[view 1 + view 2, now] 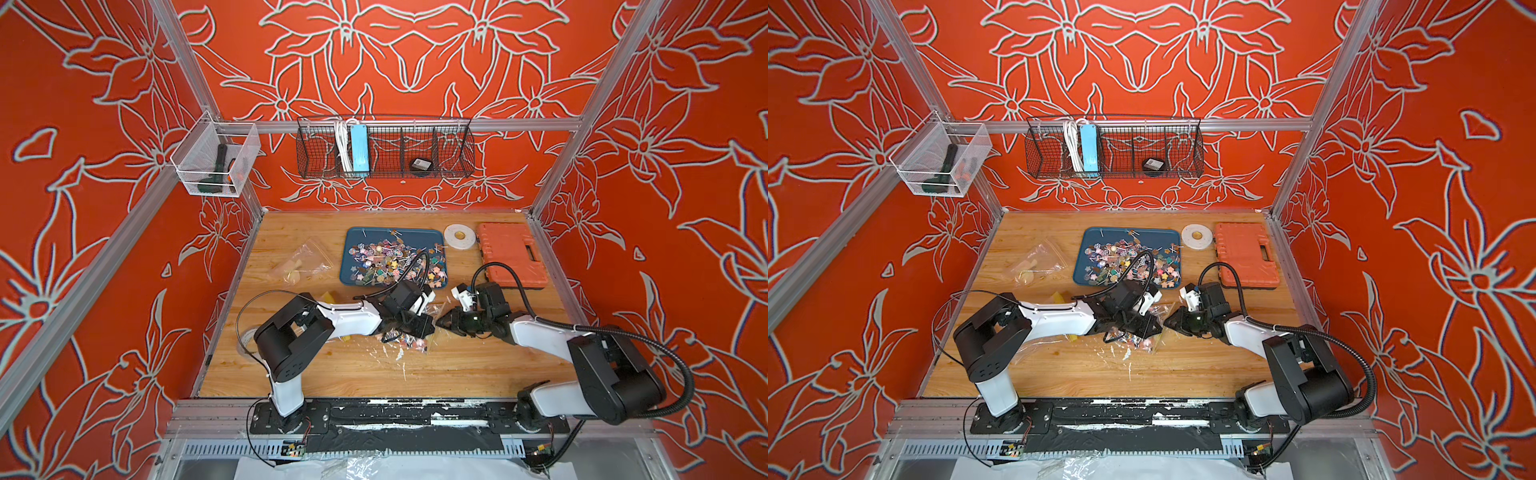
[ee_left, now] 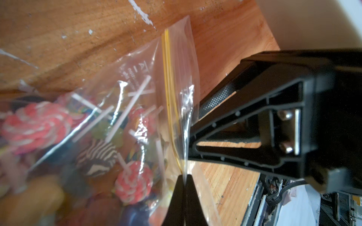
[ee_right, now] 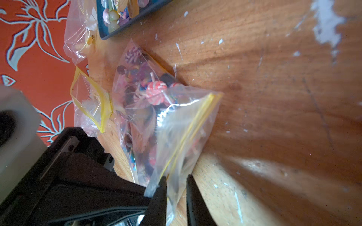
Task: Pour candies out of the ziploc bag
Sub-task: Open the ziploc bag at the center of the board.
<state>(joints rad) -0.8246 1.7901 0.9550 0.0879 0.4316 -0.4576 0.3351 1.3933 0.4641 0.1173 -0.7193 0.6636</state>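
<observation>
We see the ziploc bag (image 1: 409, 341) on the bench (image 1: 353, 376), near the front and just in front of the blue tray (image 1: 348, 266), between the two arms. Its belly is down on the wood and its zip end is raised. The candies (image 2: 37, 125) are packed inside it: pink swirls and white sticks, partly blurred. The left pincer (image 2: 184, 177) is clamped tight on the bag's lip right at the yellow zip (image 2: 168, 82). The right pincer (image 3: 176, 182) sits at the same lip, with its jaws a little apart and plastic between them, not pinched. The tray holds more lollipops (image 1: 395, 262). A second clear bag (image 1: 305, 259) lies left of the tray, and a tape roll (image 1: 459, 237) and an orange case (image 1: 509, 253) lie to its right.
</observation>
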